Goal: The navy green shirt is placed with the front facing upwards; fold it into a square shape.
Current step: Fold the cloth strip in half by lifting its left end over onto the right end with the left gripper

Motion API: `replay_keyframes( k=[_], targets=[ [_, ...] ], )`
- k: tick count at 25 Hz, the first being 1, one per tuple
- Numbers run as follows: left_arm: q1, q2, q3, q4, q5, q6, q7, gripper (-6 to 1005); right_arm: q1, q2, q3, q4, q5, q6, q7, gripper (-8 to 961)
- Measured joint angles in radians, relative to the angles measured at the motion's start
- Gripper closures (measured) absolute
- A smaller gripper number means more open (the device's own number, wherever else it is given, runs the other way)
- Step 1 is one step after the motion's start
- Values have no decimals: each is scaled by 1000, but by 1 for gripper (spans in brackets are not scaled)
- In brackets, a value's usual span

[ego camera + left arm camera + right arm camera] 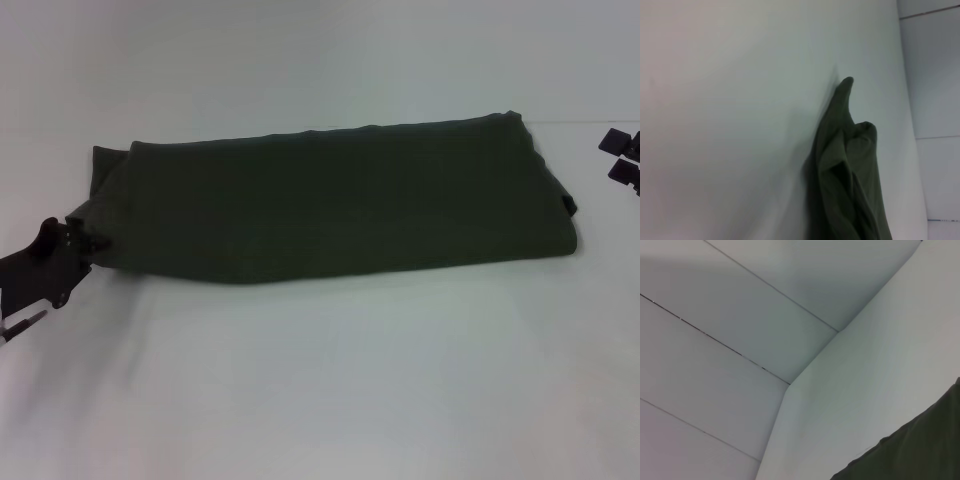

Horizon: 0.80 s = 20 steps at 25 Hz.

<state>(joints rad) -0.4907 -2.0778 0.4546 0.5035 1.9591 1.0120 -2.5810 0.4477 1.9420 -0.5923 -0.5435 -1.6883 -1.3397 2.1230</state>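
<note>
Dark olive cloth, the navy green shirt (330, 200) lies as a long folded band on the white table (320, 380); our left gripper (85, 240) seems clamped on its end, ready for folding across, while our right gripper is open.

A plain white, matte tabletop (330, 380) fills the head view under soft, even light. Beyond its straight edge, the wrist views show a pale grey wall of large panels (715, 365) crossed by thin dark joint lines.
</note>
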Motion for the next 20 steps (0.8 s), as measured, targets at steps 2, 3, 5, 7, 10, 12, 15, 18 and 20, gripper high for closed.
replay_keyframes(
  k=[2, 3, 5, 7, 10, 12, 15, 18, 20],
  targets=[
    [1, 2, -2, 4, 1, 4, 12, 900, -1, 0, 3, 2, 0, 4, 0, 221],
    [2, 3, -2, 5, 2, 5, 13, 915, -1, 0, 4, 3, 0, 6, 0, 221],
    [7, 5, -1, 13, 5, 10, 16, 944, -3, 0, 10, 11, -1, 10, 0, 221],
    [20, 6, 1, 35, 5, 26, 17, 973, -6, -1, 18, 17, -1, 11, 0, 221],
    [33, 7, -1, 67, 5, 51, 18, 987, -11, -1, 28, 18, 1, 11, 0, 222],
    [40, 8, -2, 82, 5, 63, 19, 986, -13, 0, 35, 18, 0, 12, 0, 222],
    [42, 13, -3, 86, 5, 70, 24, 986, -14, 1, 36, 22, -1, 12, 0, 223],
    [39, 16, -4, 84, 6, 71, 27, 987, -15, 1, 38, 29, -1, 18, 0, 223],
    [37, 18, -4, 84, 7, 72, 28, 987, -15, 2, 38, 29, 0, 23, 0, 223]
  ],
)
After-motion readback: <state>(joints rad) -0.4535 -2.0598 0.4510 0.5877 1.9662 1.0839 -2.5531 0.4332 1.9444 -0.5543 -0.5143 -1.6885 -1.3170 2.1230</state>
